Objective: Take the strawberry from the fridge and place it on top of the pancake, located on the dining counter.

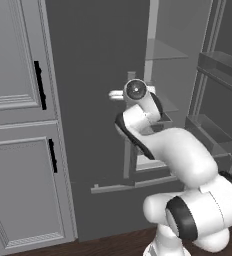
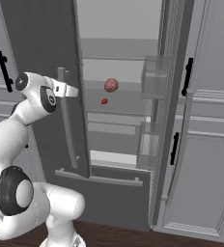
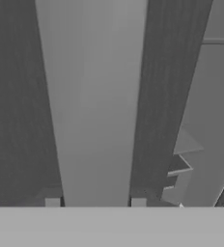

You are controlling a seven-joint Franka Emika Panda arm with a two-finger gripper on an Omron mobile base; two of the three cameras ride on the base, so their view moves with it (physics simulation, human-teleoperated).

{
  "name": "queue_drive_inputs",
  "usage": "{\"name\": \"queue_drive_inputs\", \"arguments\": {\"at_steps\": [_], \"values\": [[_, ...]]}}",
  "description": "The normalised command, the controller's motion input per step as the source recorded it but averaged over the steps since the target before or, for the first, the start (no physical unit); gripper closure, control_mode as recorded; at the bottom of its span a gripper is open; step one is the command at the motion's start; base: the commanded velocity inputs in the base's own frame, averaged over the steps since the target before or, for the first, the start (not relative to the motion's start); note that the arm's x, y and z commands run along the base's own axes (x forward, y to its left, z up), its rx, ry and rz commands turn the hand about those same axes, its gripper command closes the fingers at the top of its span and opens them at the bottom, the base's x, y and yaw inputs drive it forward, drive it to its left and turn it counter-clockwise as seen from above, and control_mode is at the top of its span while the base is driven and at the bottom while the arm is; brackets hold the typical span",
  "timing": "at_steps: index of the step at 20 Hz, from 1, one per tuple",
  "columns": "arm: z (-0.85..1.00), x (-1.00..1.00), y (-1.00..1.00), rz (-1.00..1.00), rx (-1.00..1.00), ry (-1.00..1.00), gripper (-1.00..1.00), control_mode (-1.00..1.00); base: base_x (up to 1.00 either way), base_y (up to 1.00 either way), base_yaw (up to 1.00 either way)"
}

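Hand view showed the gripper [image 3: 95, 205] clamped on the fridge [image 2: 46, 48] door handle [image 3: 92, 101]. The strawberry [image 2: 104, 101] sat on a shelf at frame centre. Next, probably, pulling the door wider.

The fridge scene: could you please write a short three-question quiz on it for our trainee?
1. True or false: the strawberry lies inside the fridge.
2. What stands between the fingers? A) a short cabinet handle B) the fridge's long vertical handle C) the strawberry
3. Fill in: the cabinet handles beside the fridge are coloured ___.
Key: 1 true; 2 B; 3 black.
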Motion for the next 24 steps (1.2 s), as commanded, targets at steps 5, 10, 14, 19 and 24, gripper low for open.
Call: {"name": "queue_drive_inputs", "arguments": {"at_steps": [5, 10, 14, 19, 24], "values": [[-0.05, -0.96, 0.46, -0.2, -0.04, 0.01, 1.0, -1.0, 0.0, 0.0, 0.0], [-0.07, -1.0, 0.53, -0.17, -0.07, 0.0, 1.0, -1.0, 0.0, 0.0, 0.0], [-0.08, -0.86, 0.49, -0.19, -0.05, 0.0, 1.0, -1.0, 0.0, 0.0, 0.0], [-0.03, -0.4, 0.38, -0.18, 0.0, 0.0, 1.0, -1.0, 0.0, 0.0, 0.0], [-0.08, -0.08, 0.55, -0.18, 0.0, -0.03, -1.0, -1.0, 0.0, 0.0, 0.0]]}}
